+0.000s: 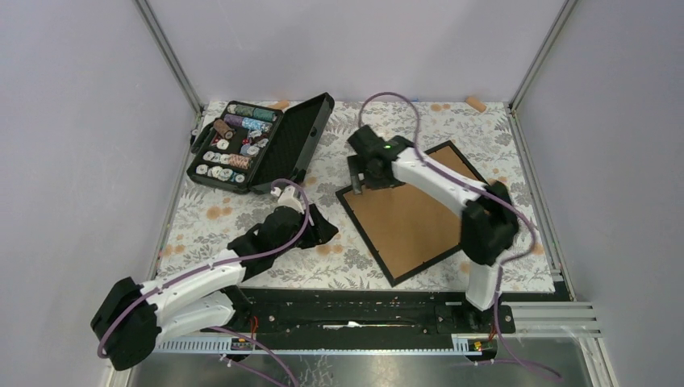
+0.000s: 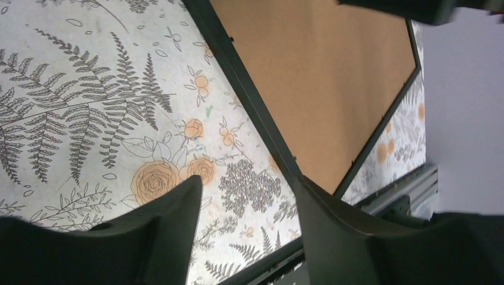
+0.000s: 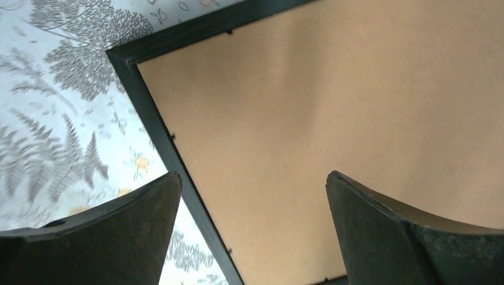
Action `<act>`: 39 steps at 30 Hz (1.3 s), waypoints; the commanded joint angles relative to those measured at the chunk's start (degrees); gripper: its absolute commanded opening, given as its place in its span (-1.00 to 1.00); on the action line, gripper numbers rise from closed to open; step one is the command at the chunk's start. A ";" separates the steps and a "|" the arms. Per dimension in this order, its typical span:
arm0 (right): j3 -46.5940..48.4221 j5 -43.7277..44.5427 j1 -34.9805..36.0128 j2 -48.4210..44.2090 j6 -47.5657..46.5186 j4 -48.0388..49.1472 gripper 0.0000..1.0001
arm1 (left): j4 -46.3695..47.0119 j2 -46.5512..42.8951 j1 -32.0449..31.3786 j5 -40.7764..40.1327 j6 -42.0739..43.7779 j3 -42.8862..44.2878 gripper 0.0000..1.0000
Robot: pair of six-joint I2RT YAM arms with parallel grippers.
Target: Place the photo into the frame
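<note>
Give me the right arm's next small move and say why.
Probably lift the right gripper straight up, clear of the frame. Its jaws stand open and empty over the brown board, which already lies inside the frame. No photo shows in any view, so it may sit beneath.

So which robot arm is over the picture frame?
The right arm, the one with the green light. Its open jaws hang over the frame's brown back. The left arm is off to the side, over the flowery cloth.
</note>
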 commanded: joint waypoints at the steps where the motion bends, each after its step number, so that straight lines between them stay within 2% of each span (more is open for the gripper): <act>1: -12.75 -1.48 -3.55 -13.40 6.25 -0.66 0.99 | -4.14 -4.55 -0.03 4.98 5.54 3.21 0.32; 4: -23.12 -2.34 -9.66 -21.42 11.40 3.02 0.99 | -4.88 -7.13 0.05 9.57 8.20 4.45 0.55; 8: -30.28 2.27 -15.62 -30.85 17.60 5.09 0.99 | -3.68 -7.33 0.03 16.27 11.10 6.57 0.79; 13: -35.66 3.78 -25.10 -36.84 19.77 3.64 0.99 | -3.31 -6.34 0.04 25.08 14.21 10.36 0.86; 16: -39.54 1.05 -34.19 -38.92 18.00 4.50 0.99 | -6.19 -6.24 0.05 25.76 17.33 13.34 0.89; 19: -43.68 -5.93 -44.71 -40.88 16.09 7.97 1.00 | -9.29 -6.33 0.05 25.94 20.53 16.12 0.91; 21: -45.18 -7.63 -49.34 -41.63 15.12 9.50 0.99 | -11.21 -6.45 0.08 25.87 22.36 17.69 0.92; 26: -46.96 -6.97 -53.90 -40.97 12.32 9.75 0.99 | -15.08 -5.75 -0.20 24.92 26.10 20.88 0.93; 28: -49.25 -9.69 -56.08 -40.42 11.43 11.09 0.96 | -16.46 -5.08 -0.27 25.21 27.84 22.38 0.94; 34: -54.03 -16.05 -59.16 -38.61 10.01 16.25 0.73 | -19.32 -3.26 -0.25 28.22 31.41 25.89 0.95; 39: -55.18 -20.03 -59.17 -34.77 8.93 20.21 0.32 | -19.51 -0.39 -0.31 28.92 31.89 27.77 0.96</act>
